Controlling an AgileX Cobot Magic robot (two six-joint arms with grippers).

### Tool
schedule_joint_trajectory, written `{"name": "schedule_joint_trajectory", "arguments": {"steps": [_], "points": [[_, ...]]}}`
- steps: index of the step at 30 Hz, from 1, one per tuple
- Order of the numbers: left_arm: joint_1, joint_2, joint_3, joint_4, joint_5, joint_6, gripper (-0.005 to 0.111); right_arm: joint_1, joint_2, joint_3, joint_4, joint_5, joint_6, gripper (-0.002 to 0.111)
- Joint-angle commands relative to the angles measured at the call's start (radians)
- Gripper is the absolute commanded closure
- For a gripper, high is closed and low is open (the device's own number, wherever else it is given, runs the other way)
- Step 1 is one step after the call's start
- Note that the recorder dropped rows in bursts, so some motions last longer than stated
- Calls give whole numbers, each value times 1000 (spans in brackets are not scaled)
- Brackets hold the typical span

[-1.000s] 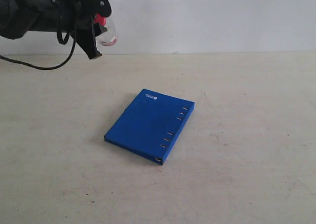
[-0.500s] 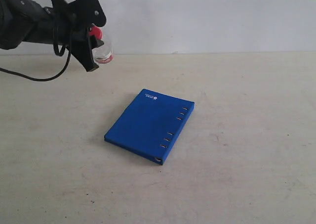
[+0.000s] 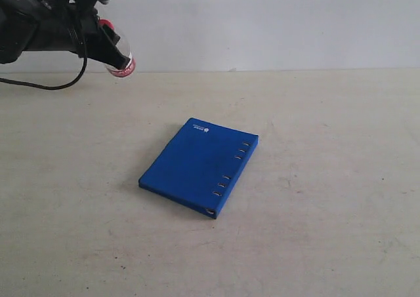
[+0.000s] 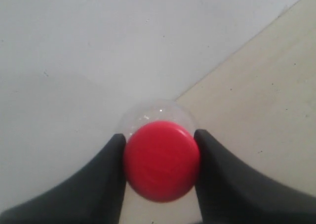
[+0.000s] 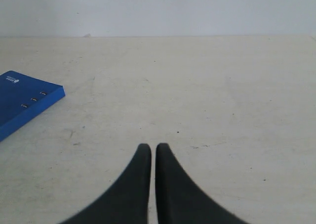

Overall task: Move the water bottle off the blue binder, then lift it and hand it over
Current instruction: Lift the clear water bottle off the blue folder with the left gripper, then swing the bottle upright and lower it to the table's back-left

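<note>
My left gripper (image 3: 110,46) is high at the far left of the exterior view, shut on the water bottle (image 3: 121,59) by its red cap. The bottle tilts out toward the table's middle, its labelled base lowest. In the left wrist view the red cap (image 4: 161,159) fills the gap between the two black fingers (image 4: 106,179), with the clear body behind it. The blue binder (image 3: 199,165) lies flat and closed mid-table with nothing on it; its corner also shows as the blue binder (image 5: 23,104) in the right wrist view. My right gripper (image 5: 149,147) is shut and empty, and it is outside the exterior view.
A beige table (image 3: 328,179) runs back to a white wall (image 3: 275,21). A black cable (image 3: 46,86) hangs from the left arm above the table's far left edge.
The left arm has swung the bottle further left and turned it, so the bottle now tilts more sideways. The binder has not moved.
</note>
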Motion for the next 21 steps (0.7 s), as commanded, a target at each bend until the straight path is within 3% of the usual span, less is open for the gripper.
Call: {"name": "schedule_joint_trajectory", "arguments": {"steps": [1,8,10,13,14,16,21], "points": [[2,-14,-1,-146,-37,-12,102,2,-4,-1,-4,-11,-1,107],[2,-55,18,-272,-168,54,102,2,-4,-1,-4,-11,-1,107],[2,-99,32,-407,-217,162,102,2,-4,-1,-4,-11,-1,107],[2,-179,46,-738,-302,456,102,2,-4,-1,-4,-11,-1,107],[0,-208,57,-745,-337,535,102,2,-4,-1,-4,-11,-1,107],[-8,-245,77,-745,-403,529,102,2,-4,-1,-4,-11,-1,107],[-10,-296,143,-745,-410,498,102,2,-4,-1,-4,-11,-1,107]]}}
